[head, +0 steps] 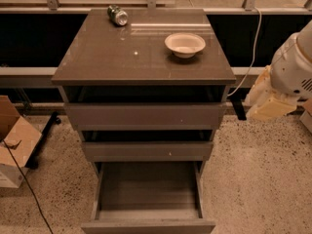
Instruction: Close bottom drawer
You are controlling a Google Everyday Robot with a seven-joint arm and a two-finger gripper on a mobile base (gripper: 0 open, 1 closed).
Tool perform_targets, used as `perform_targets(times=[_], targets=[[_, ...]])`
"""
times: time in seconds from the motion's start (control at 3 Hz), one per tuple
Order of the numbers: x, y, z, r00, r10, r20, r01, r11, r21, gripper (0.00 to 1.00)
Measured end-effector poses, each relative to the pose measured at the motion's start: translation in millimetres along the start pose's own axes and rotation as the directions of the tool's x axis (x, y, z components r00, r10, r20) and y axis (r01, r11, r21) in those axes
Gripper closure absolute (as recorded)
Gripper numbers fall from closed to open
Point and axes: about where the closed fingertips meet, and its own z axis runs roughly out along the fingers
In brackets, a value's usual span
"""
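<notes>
The bottom drawer (148, 199) of the grey-brown cabinet (141, 57) is pulled far out toward me, and its shallow tray is empty. The middle drawer front (146, 151) and the top drawer front (145, 116) each stand out a little. My gripper (267, 104) hangs on the white arm at the right, beside the cabinet at the height of the top drawer. It is apart from the cabinet and well above and to the right of the bottom drawer.
A white bowl (185, 44) and a can lying on its side (117, 15) are on the cabinet top. A cardboard box (13, 140) and a black cable are on the speckled floor at left. A white cable hangs at the back right.
</notes>
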Motion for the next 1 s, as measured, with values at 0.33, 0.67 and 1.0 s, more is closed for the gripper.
perform_targets(times=[0.33, 0.67, 1.0], targets=[[18.6, 14.2, 52.2, 0.999, -0.024, 0.027, 0.025, 0.9987, -0.045, 0.95], [32.8, 16.4, 87.0, 0.998, -0.018, 0.064, 0.021, 0.9989, -0.041, 1.0], [58.1, 9.0, 141.3, 0.993, 0.008, 0.114, -0.002, 0.9986, -0.053, 1.0]])
